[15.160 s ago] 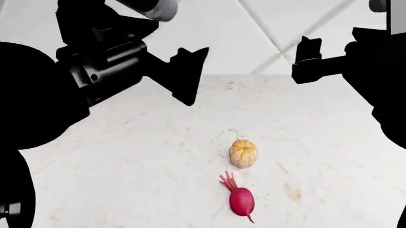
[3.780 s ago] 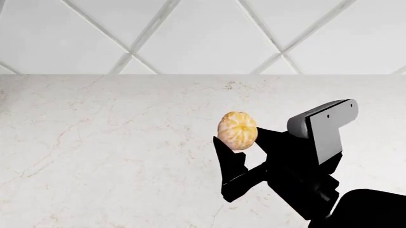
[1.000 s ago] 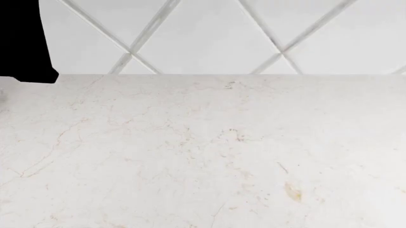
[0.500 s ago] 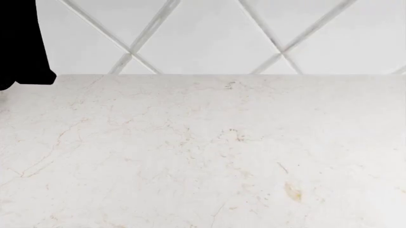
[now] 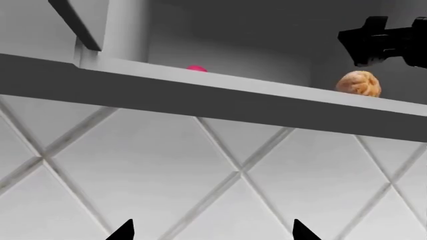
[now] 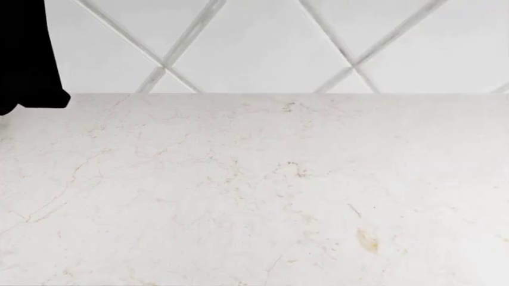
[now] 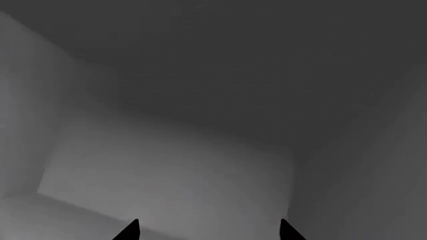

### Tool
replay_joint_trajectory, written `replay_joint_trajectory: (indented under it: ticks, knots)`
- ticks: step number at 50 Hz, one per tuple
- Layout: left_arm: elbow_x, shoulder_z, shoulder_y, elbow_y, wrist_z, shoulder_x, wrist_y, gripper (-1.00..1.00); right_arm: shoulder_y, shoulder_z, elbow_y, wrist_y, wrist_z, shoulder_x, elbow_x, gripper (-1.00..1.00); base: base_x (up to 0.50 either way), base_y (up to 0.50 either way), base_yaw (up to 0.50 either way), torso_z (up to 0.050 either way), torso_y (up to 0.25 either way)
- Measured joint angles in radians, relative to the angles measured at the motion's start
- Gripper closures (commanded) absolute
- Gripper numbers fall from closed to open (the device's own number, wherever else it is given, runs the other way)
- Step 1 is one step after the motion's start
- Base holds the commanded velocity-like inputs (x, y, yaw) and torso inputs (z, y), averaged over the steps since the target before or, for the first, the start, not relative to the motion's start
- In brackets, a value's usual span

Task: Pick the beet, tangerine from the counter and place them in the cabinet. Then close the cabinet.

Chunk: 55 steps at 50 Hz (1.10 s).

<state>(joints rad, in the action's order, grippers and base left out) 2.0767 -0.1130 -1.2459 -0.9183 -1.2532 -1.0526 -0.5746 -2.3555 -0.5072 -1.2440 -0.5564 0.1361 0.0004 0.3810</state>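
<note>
Tangerine (image 5: 359, 83) sits on cabinet shelf (image 5: 220, 95), beet (image 5: 196, 69) farther along (only sliver visible). Right gripper (image 5: 381, 42) hovers just above tangerine, fingertips spread. Left gripper (image 5: 212, 231) spread, below shelf. Counter (image 6: 254, 190) bare.

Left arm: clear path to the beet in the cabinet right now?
Probably not straight on. From the left wrist view, the left gripper sits below the cabinet shelf, whose front edge hides all but a sliver of the beet. It would need to rise first.

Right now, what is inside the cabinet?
In the left wrist view the tangerine sits on the cabinet floor. The beet shows only as a magenta sliver; the front edge hides the rest.
</note>
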Motion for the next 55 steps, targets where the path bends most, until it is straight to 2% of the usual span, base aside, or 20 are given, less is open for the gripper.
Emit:
replay_joint_trajectory:
  ticks: [25,41,46,55]
  knots:
    - [0.012,0.001,-0.015,-0.009,-0.01,-0.001,0.003,-1.0,-0.001,0.072,0.247,-0.108,0.086,0.0,-0.041,-1.0,0.0,0.0,0.0,0.0,0.0]
    - [0.029,0.031,-0.002,-0.026,-0.01,-0.022,0.016,-1.0,0.0,0.105,0.455,-0.216,0.046,0.0,-0.059,-1.0,0.0,0.0,0.0,0.0,0.0]
    - [0.039,0.028,-0.014,-0.032,-0.018,-0.021,0.018,-1.0,0.027,0.122,0.602,-0.293,0.002,0.014,-0.049,-1.0,0.0,0.0,0.0,0.0,0.0]
    - [0.054,0.015,-0.037,-0.041,-0.034,-0.013,0.018,-1.0,0.141,0.151,0.993,-0.474,-0.102,0.057,-0.006,-1.0,0.0,0.0,0.0,0.0,0.0]
